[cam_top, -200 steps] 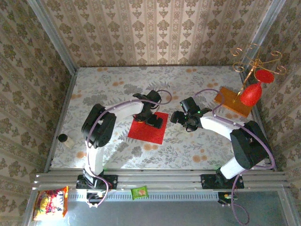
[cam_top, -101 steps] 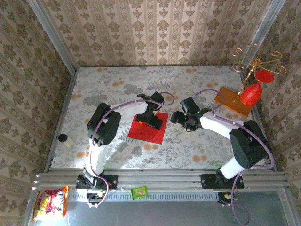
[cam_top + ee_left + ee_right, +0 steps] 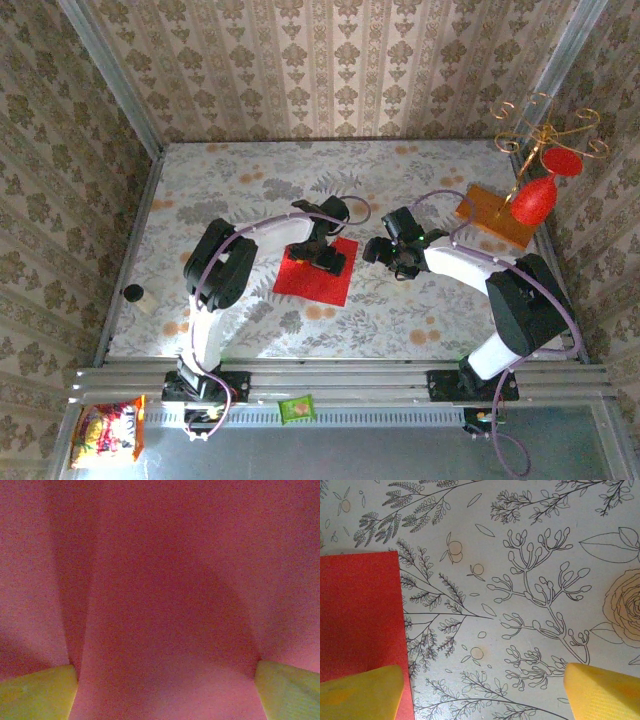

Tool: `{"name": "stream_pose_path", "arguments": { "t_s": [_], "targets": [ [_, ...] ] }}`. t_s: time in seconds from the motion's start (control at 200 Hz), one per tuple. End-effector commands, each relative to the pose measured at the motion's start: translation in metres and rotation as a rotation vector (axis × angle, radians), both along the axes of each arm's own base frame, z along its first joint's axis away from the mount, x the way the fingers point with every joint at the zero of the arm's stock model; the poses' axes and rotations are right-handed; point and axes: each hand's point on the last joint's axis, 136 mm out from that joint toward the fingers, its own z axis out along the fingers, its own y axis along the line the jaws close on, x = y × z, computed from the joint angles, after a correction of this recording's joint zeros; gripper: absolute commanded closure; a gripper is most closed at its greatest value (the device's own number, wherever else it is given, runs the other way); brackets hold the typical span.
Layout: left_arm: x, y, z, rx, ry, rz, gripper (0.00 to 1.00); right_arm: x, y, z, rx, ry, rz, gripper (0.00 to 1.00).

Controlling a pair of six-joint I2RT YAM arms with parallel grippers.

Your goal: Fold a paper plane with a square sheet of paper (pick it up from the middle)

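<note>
My left gripper (image 3: 326, 257) is down on the square sheet of paper (image 3: 305, 282), over the sheet's far middle part. The sheet lies on the flowered worktop (image 3: 230, 200), about midway between its left and right edges and slightly nearer its near edge, turned a little askew.

In my left wrist view the left gripper (image 3: 165, 700) has its 2 yellow-green fingers spread wide, 1 in each bottom corner. The red paper (image 3: 160, 580) runs between them, with soft shadows on it. I cannot tell whether it is lifted.

My right gripper (image 3: 378, 256) hangs just beside the sheet's right edge. In my right wrist view its (image 3: 482, 692) 2 yellow fingers are also spread wide. 1 is over the paper's (image 3: 360, 615) edge and the other over bare worktop (image 3: 535, 540).

A wooden board (image 3: 495, 217) and a red goblet-shaped ornament (image 3: 533, 200) stand at the far right corner.
</note>
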Motion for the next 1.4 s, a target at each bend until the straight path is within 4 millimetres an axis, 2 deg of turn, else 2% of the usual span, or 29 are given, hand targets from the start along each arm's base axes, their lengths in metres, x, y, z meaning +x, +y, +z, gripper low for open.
{"name": "stream_pose_path", "arguments": {
  "t_s": [0.0,0.08,0.215,0.385,0.495,0.595,0.675,0.755,0.83,0.89,1.06,1.215,1.395],
  "targets": [
    [-0.013,0.02,-0.034,0.072,0.063,0.046,0.1,0.006,-0.003,0.003,-0.015,-0.009,-0.034,0.15],
    [-0.01,0.019,-0.027,0.045,0.05,0.06,0.14,0.007,-0.003,0.004,-0.016,-0.011,-0.037,0.15],
    [-0.002,0.019,-0.008,-0.03,0.019,0.1,0.3,0.007,-0.003,0.005,-0.016,-0.013,-0.039,0.15],
    [0.014,0.024,0.032,-0.219,-0.029,0.179,0.5,0.009,-0.003,0.009,-0.007,-0.025,-0.046,0.15],
    [0.023,0.026,0.063,-0.385,-0.051,0.214,0.58,0.01,-0.001,0.015,0.011,-0.041,-0.046,0.15],
    [0.027,0.019,0.094,-0.559,-0.059,0.231,0.61,0.012,0.003,0.022,0.037,-0.067,-0.037,0.15],
    [0.028,0.005,0.119,-0.711,-0.052,0.23,0.62,0.016,0.007,0.031,0.073,-0.096,-0.024,0.15],
    [0.026,-0.011,0.136,-0.851,-0.025,0.223,0.61,0.019,0.015,0.042,0.126,-0.134,0.014,0.15],
    [0.024,-0.026,0.143,-0.973,0.023,0.221,0.61,0.022,0.016,0.051,0.156,-0.161,0.023,0.15],
    [0.025,-0.032,0.135,-1.015,0.054,0.242,0.61,0.024,0.015,0.056,0.179,-0.177,0.027,0.15],
    [0.025,-0.033,0.089,-0.954,0.117,0.284,0.65,0.025,0.019,0.058,0.215,-0.18,0.06,0.19],
    [0.018,-0.022,0.048,-0.805,0.142,0.293,0.66,0.021,0.036,0.048,0.225,-0.14,0.142,0.37],
    [0.009,-0.007,0.016,-0.649,0.15,0.274,0.67,0.017,0.067,0.036,0.197,-0.095,0.249,0.53]
  ]
}}
